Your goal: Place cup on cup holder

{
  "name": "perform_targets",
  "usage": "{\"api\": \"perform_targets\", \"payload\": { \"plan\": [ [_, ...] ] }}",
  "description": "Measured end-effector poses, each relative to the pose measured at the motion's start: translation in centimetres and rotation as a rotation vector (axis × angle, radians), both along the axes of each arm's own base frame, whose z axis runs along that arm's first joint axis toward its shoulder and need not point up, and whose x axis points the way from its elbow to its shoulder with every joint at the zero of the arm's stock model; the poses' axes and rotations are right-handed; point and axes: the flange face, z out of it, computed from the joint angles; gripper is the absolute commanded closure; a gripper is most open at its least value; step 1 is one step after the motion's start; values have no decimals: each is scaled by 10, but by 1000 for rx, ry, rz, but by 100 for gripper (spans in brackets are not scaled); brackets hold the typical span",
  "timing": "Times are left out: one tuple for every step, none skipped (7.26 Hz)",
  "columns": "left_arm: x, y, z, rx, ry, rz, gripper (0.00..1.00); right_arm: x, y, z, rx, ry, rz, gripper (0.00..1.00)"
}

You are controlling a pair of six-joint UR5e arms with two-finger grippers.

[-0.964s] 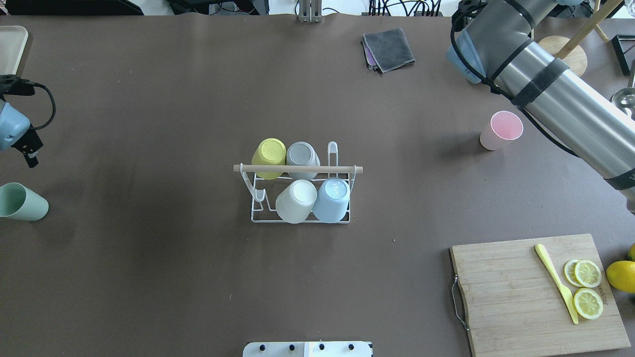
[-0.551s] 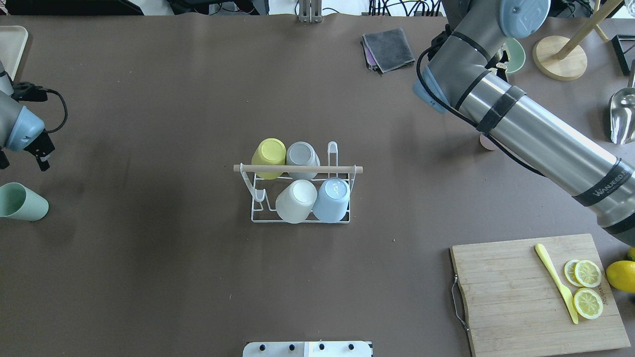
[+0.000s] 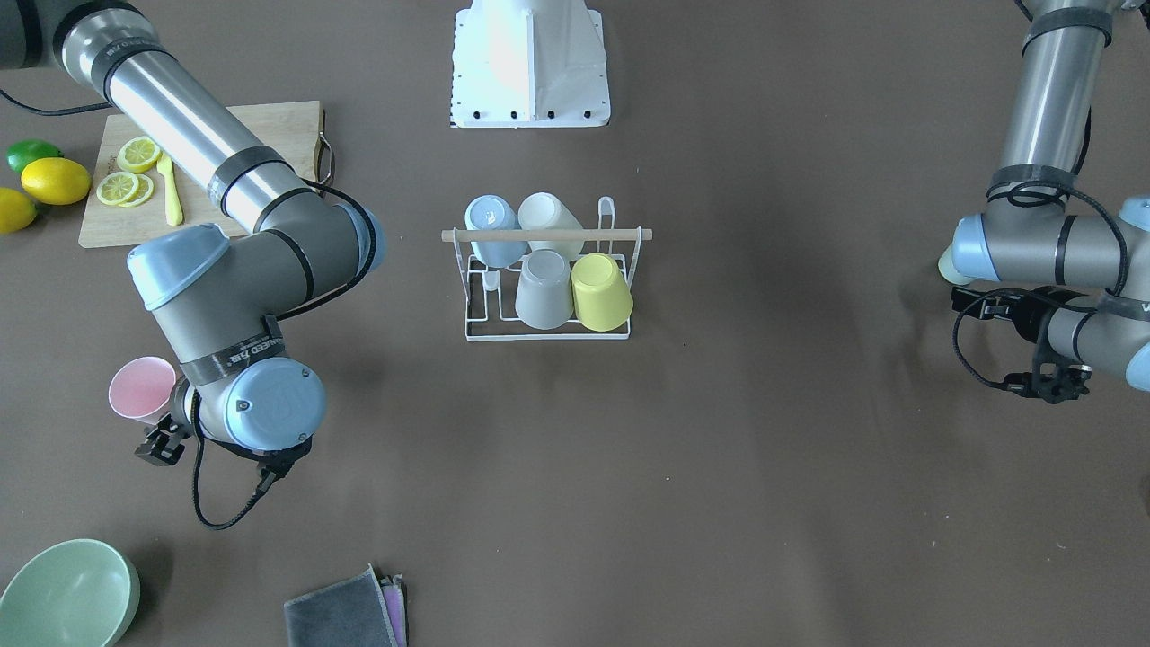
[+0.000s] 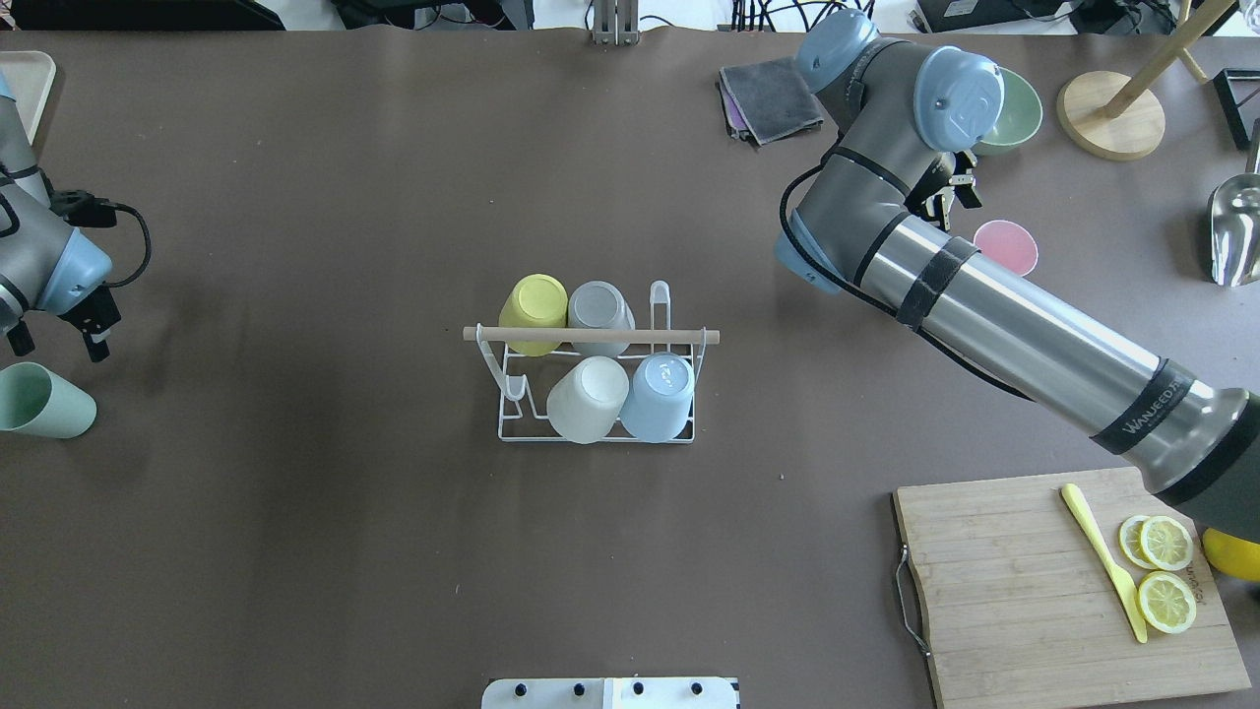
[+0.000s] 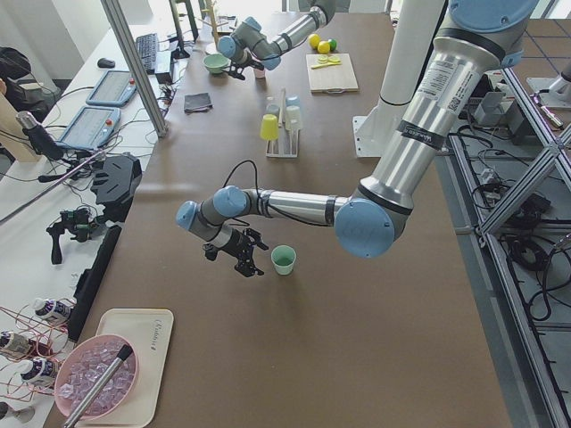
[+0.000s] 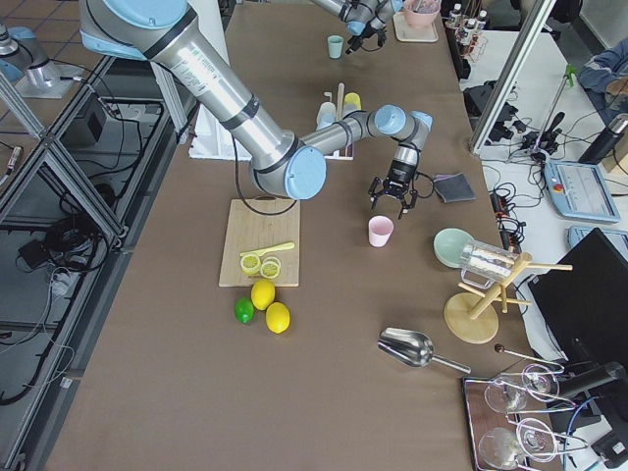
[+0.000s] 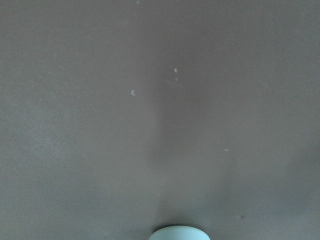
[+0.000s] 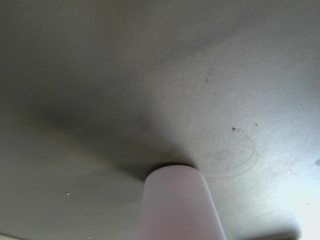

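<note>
The white wire cup holder (image 4: 512,418) with a wooden rod handle (image 4: 591,336) stands mid-table and bears yellow, grey, cream and blue cups upside down. A pink cup (image 4: 1005,246) stands upright at the right; it also shows in the right wrist view (image 8: 180,205). My right gripper (image 4: 950,197) hovers open and empty just beyond the pink cup, a little above it. A mint green cup (image 4: 44,401) stands at the left edge. My left gripper (image 4: 57,345) is open and empty just beyond it. The green cup's base (image 7: 180,232) shows at the bottom of the left wrist view.
A cutting board (image 4: 1024,591) with lemon slices and a yellow knife lies front right. A green bowl (image 4: 1019,113), a grey cloth (image 4: 773,98), a wooden stand (image 4: 1112,113) and a metal scoop (image 4: 1235,231) are at the far right. A tray (image 4: 20,94) sits far left.
The right arm has swung left and toward the robot, uncovering the pink cup and bringing its gripper beside it. The left gripper has moved closer to the green cup.
</note>
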Motion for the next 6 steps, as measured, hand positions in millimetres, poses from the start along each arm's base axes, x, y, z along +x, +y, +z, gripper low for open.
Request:
{"api": "perform_targets", "payload": {
  "plan": [
    [5, 0, 0, -15, -2, 15, 2, -8, 4, 5, 13, 23, -47, 0],
    [10, 2, 1, -29, -2, 35, 2, -15, 8, 11, 27, 47, -100, 0],
    [15, 6, 3, -38, 5, 63, 2, -21, 11, 16, 41, 67, -148, 1],
    [21, 11, 4, -47, 9, 89, 2, -24, 12, 21, 51, 76, -182, 1],
    [26, 16, 7, -55, 7, 109, 2, -25, 11, 27, 58, 82, -206, 1],
    [32, 21, 11, -64, 2, 125, 2, -25, 12, 35, 62, 93, -225, 1]
  ]
}}
